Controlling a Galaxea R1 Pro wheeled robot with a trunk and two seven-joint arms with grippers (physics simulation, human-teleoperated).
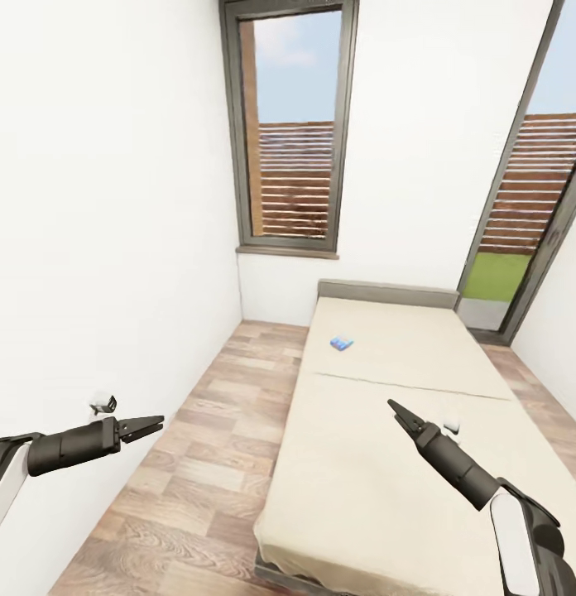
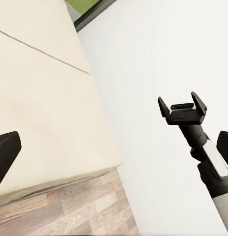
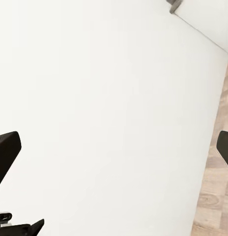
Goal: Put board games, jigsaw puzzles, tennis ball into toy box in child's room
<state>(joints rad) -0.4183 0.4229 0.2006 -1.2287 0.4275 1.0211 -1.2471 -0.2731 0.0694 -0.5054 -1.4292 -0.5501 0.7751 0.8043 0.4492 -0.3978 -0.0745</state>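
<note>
One blue board game (image 1: 343, 342) on bed (image 1: 387, 463).

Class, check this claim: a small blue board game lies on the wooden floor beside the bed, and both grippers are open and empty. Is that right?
Not quite. In the head view, the blue board game lies on the bed, near its head end, not on the floor. The rest holds: the left gripper and right gripper are open and empty.

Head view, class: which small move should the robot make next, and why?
Probably roll forward along the bed toward the blue board game. It lies far up the mattress, well beyond the right end effector and left end effector, both apparently empty.
</note>
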